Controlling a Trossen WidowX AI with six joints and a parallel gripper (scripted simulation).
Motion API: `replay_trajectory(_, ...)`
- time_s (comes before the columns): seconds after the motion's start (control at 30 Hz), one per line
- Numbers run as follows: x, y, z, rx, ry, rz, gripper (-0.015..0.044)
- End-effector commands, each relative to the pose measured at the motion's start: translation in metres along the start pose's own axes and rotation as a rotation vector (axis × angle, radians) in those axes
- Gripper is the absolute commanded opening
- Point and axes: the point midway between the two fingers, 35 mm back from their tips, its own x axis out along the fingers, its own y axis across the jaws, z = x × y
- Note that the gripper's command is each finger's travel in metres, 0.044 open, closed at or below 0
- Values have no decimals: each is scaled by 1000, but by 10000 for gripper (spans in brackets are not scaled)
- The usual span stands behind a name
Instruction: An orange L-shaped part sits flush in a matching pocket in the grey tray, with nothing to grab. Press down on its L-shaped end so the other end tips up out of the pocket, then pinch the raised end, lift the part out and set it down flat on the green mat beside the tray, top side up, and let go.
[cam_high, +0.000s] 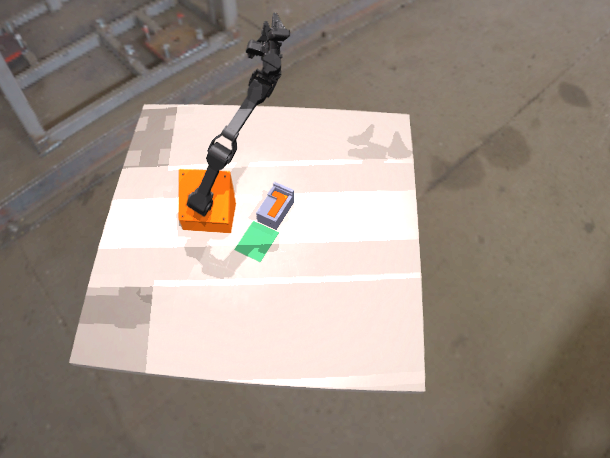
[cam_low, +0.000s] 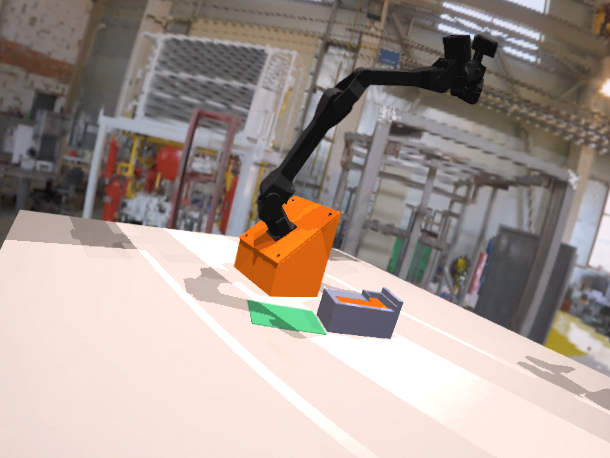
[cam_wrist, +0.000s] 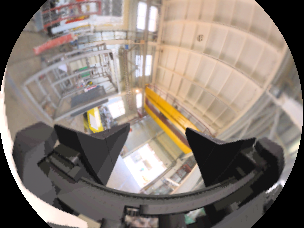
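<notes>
The orange L-shaped part (cam_high: 277, 204) (cam_low: 359, 301) lies flush in the pocket of the grey tray (cam_high: 265, 216) (cam_low: 350, 321). The green mat (cam_high: 256, 242) (cam_low: 286, 317) lies on the table right beside the tray. My gripper (cam_high: 276, 26) (cam_low: 471, 44) (cam_wrist: 159, 128) is open and empty. It is raised high in the air, far above and behind the tray, with its fingers pointing upward. The wrist view shows only the two dark fingers against the hall; the tray, part and mat are out of it.
The arm stands on an orange base block (cam_high: 222, 212) (cam_low: 300, 260) just left of the tray and mat. The pale table top (cam_high: 280, 325) (cam_low: 125, 360) has white stripes. Hall structures lie beyond its edges.
</notes>
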Motion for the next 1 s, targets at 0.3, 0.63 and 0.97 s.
replay_trajectory(0.3, -72, 87, -126, 833, 578, 78, 180)
replay_trajectory(0.63, -242, 210, -198, 1614, 1477, -238, 180)
replay_trajectory(0.97, -421, 279, -166, 1678, 2318, -947, 180)
